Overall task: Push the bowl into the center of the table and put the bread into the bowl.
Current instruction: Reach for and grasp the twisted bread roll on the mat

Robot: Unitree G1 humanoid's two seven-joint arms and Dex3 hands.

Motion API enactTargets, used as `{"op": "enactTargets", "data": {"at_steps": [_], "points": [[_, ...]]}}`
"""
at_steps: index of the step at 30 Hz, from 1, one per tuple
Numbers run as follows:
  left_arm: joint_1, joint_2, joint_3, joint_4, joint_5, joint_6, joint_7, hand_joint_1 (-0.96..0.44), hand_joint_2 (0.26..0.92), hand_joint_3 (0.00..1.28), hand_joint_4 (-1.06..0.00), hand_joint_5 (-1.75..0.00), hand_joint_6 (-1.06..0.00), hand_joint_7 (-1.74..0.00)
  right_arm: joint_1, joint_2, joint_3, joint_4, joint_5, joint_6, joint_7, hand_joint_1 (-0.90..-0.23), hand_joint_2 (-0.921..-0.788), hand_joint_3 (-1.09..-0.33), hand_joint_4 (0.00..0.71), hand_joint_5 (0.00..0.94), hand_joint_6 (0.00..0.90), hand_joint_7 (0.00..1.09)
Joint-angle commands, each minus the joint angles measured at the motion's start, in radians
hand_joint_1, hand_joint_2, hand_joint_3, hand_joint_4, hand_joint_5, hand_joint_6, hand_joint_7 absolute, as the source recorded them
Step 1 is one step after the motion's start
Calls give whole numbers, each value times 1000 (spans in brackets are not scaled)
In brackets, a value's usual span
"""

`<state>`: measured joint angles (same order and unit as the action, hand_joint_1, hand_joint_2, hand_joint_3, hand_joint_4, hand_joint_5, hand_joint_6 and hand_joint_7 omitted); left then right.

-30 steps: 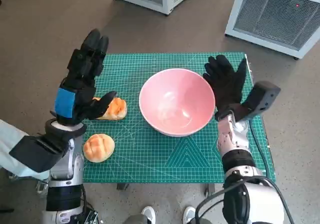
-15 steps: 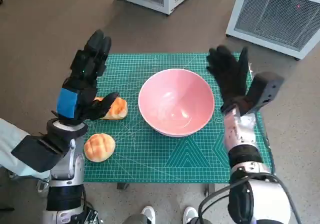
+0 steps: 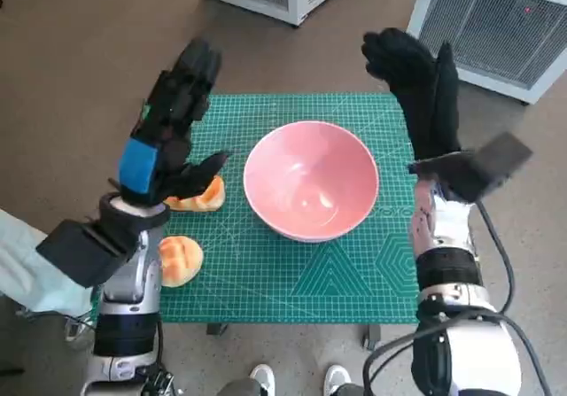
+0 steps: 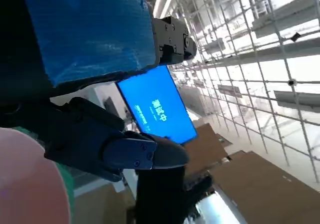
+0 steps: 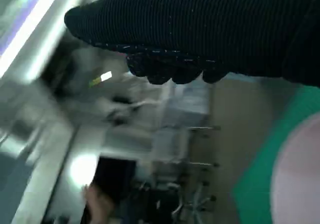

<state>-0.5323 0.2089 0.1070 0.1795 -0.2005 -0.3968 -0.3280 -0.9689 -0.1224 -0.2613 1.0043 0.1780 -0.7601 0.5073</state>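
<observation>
Two empty hands (left [image 3: 168, 139], right [image 3: 416, 86]) high beside the pink bowl [image 3: 311, 180].

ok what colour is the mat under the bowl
Green, with a pale printed grid; it shows best in the head view, under the pink bowl.

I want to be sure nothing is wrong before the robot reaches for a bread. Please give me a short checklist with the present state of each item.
1. Round pink bowl near the middle of the green cutting mat: ok.
2. Bowl holds nothing: ok.
3. Two golden bread rolls, one partly behind the left hand, one nearer the robot, both on the mat: ok.
4. Left hand holds nothing, fingers apart: ok.
5. Right hand raised, clear of the bowl: ok.
6. Bread in bowl: not ok.
</observation>
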Motion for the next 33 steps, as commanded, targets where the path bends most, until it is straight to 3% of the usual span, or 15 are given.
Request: {"op": "enactTargets", "data": {"at_steps": [1, 4, 8, 11, 16, 27, 30, 33], "points": [[-44, -10, -16, 3, -11, 22, -16, -700, 921, 341, -108, 0, -158, -154, 68, -13, 31, -108, 20, -6, 44, -720, -921, -735, 222, 8, 244, 167], [-62, -14, -23, 9, -18, 25, -28, -688, 921, 332, -106, 0, -155, -158, 98, -18, 49, -196, 31, 11, 49, -710, -921, -748, 223, 8, 240, 177], [-82, -19, -29, 21, -19, 18, -47, -676, 921, 324, -104, 0, -149, -166, 132, -20, 65, -285, 43, 45, 44, -704, -921, -763, 216, 7, 127, 395], [-96, -23, -34, 32, -21, 12, -64, -668, 921, 321, -103, 0, -143, -173, 154, -20, 73, -339, 55, 72, 40, -705, -921, -765, 212, 8, 96, 457], [-117, -25, -42, 49, -13, 5, -83, -673, 921, 319, -102, 0, -28, -391, 183, -17, 83, -404, 84, 108, 39, -709, -921, -765, 214, 9, 80, 489], [-129, 25, -28, 63, -9, -17, -134, -685, 921, 314, -102, -1, 0, -438, 206, -6, 97, -454, 108, 128, 31, -707, -921, -757, 221, 10, 69, 502], [-137, 88, -14, 95, 28, -44, -153, -678, 921, 305, -99, -1, 1, -424, 208, -6, 98, -459, 111, 131, 29, -707, -921, -756, 222, 10, 64, 502], [-143, 222, -11, 118, 170, -42, -134, -638, 920, 167, -88, -2, 1, -357, 209, -8, 98, -459, 108, 133, 22, -709, -921, -755, 223, 10, 61, 502]]}}
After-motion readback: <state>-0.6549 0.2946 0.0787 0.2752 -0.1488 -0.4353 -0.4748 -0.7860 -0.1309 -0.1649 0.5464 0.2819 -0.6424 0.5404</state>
